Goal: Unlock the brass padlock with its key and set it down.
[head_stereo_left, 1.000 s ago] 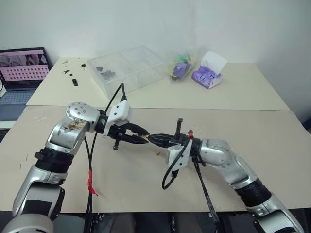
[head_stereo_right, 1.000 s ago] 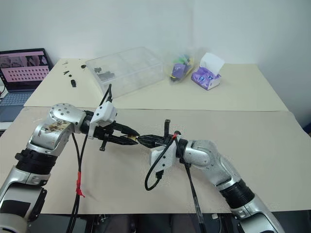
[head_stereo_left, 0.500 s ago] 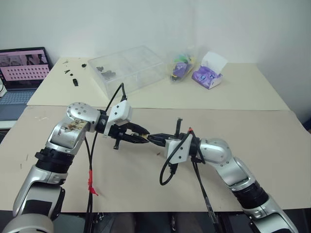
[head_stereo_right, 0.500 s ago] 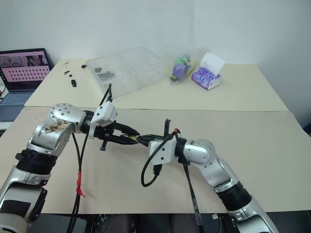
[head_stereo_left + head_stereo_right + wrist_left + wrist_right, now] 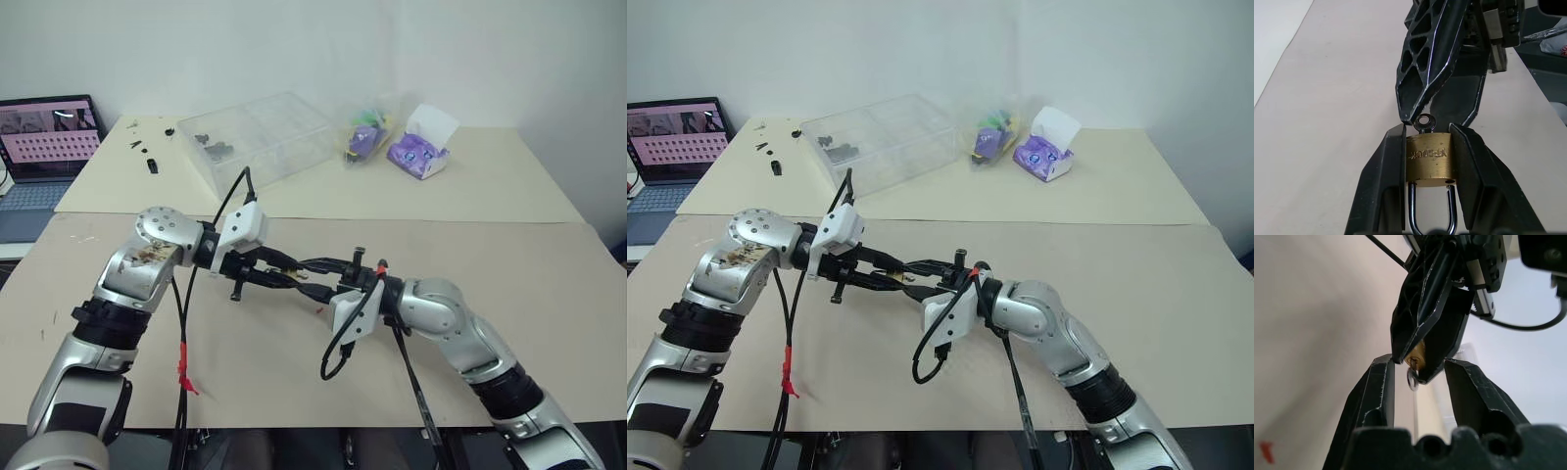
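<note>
My left gripper (image 5: 1427,131) is shut on the brass padlock (image 5: 1429,156), pinching its golden body between both fingers above the table. The silver shackle (image 5: 1431,210) points back toward that wrist. I cannot tell whether it has sprung free. The key (image 5: 1424,122) sits in the keyhole with only its small round head showing. My right gripper (image 5: 1418,382) faces the left one tip to tip and stands open, with a finger on each side of the key's head (image 5: 1412,378). In the head views the two grippers meet at mid-table, left gripper (image 5: 284,277) and right gripper (image 5: 310,277).
A clear plastic box (image 5: 257,137), a bag of coloured items (image 5: 364,137) and a purple tissue pack (image 5: 421,147) stand on the far table. A laptop (image 5: 44,137) is at far left, with small black parts (image 5: 147,157) near it. A red speck (image 5: 318,310) lies under the grippers.
My right gripper has opened off the key, its fingers now spread above and below it, and its wrist has rolled. The left gripper and the padlock have stayed put.
</note>
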Available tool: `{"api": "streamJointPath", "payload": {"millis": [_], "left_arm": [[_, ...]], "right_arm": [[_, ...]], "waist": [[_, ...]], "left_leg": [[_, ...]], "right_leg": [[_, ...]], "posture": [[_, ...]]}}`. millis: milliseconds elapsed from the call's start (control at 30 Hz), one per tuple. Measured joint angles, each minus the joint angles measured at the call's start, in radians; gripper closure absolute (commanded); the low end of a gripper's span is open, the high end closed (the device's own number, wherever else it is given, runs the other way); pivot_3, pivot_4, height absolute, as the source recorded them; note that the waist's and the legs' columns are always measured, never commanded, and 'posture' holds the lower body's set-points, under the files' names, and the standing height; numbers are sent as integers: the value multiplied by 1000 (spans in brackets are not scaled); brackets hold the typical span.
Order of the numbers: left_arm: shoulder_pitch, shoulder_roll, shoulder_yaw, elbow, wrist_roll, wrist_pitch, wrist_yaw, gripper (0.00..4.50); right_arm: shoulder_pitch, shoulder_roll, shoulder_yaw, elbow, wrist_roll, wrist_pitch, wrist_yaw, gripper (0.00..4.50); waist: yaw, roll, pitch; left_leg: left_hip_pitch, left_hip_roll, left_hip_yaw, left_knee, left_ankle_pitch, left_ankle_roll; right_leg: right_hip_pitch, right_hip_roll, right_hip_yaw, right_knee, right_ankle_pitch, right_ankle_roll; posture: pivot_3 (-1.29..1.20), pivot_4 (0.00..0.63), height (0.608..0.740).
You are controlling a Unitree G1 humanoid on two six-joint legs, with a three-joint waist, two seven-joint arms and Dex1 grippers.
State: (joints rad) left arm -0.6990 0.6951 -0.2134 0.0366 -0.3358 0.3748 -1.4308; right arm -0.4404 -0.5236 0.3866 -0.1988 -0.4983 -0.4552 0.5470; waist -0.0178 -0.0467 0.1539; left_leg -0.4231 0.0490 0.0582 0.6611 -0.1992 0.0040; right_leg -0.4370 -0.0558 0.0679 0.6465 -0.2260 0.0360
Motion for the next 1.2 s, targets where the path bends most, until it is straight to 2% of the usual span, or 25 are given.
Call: {"api": "streamJointPath", "payload": {"millis": [133,333,833,1200], "left_arm": [[0,-4,0,-3,-1,0,4,3650],[0,-9,0,-3,-1,0,7,3650],[-1,-16,0,-1,0,0,8,3650],[-14,-69,-4,6,5,0,28,3650]], "right_arm": [[-23,-8,-1,40,-131,-100,-111,2458],[-33,0,-1,66,-208,-150,-170,2458],[-33,11,-1,72,-230,-171,-184,2458],[-33,30,3,70,-238,-172,-184,2458]], "waist": [[-1,0,0],[-1,0,0],[-1,0,0],[-2,0,0]], "left_leg": [[0,0,0,0,0,0],[0,0,0,0,0,0],[0,0,0,0,0,0],[0,0,0,0,0,0]], "right_leg": [[0,0,0,0,0,0],[0,0,0,0,0,0],[0,0,0,0,0,0],[0,0,0,0,0,0]], "posture": [[0,150,740],[0,150,740],[0,150,740],[0,150,740]]}}
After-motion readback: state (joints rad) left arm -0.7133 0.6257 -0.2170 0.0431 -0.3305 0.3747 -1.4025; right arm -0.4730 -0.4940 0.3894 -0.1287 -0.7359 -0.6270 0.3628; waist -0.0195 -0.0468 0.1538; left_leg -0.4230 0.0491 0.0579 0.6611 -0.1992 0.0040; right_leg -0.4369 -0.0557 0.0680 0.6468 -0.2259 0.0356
